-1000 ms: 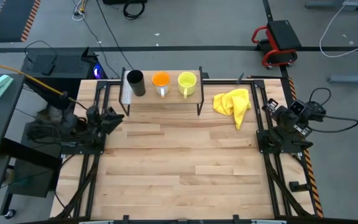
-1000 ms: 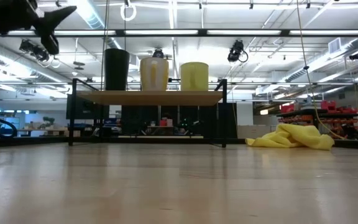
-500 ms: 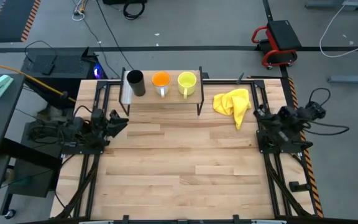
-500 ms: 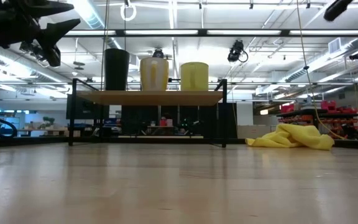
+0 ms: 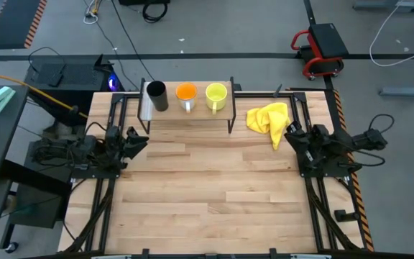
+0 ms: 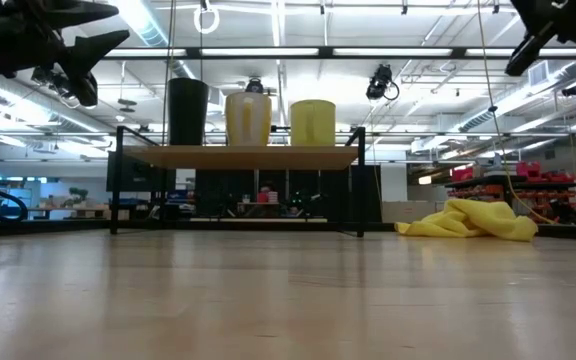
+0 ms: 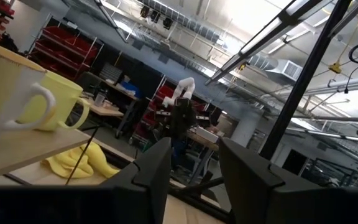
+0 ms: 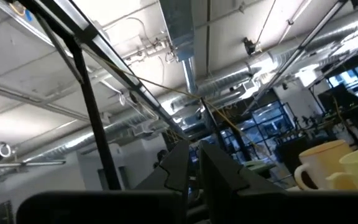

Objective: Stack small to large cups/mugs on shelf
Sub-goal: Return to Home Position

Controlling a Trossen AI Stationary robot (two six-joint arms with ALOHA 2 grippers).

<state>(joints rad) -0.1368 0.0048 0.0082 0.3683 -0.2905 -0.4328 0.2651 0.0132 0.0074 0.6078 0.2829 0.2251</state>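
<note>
Three cups stand in a row on the shelf point(image 5: 192, 115), each on its base: the taller black cup point(image 5: 157, 95) toward the table's left, the orange-inside mug point(image 5: 186, 93) in the middle, the yellow-green mug point(image 5: 216, 94) toward the right. The low view shows the shelf point(image 6: 238, 156) with the black cup point(image 6: 187, 110), orange-inside mug point(image 6: 248, 118) and yellow-green mug point(image 6: 312, 122) on it. My left gripper point(image 5: 141, 138) hovers open at the table's left edge, raised, short of the shelf. My right gripper point(image 5: 290, 133) hovers shut at the right edge, beside the yellow cloth.
A crumpled yellow cloth point(image 5: 269, 119) lies on the table right of the shelf, just off my right gripper. Black frame rails run along both side edges of the table point(image 5: 207, 194). The boards from the shelf to the near edge are bare.
My right arm has swung in from beyond the table's right edge toward the left, bringing its gripper to the cloth's side and into the top right of the low view. My left gripper edged slightly toward the table's middle, then held still. The cups have not moved.
</note>
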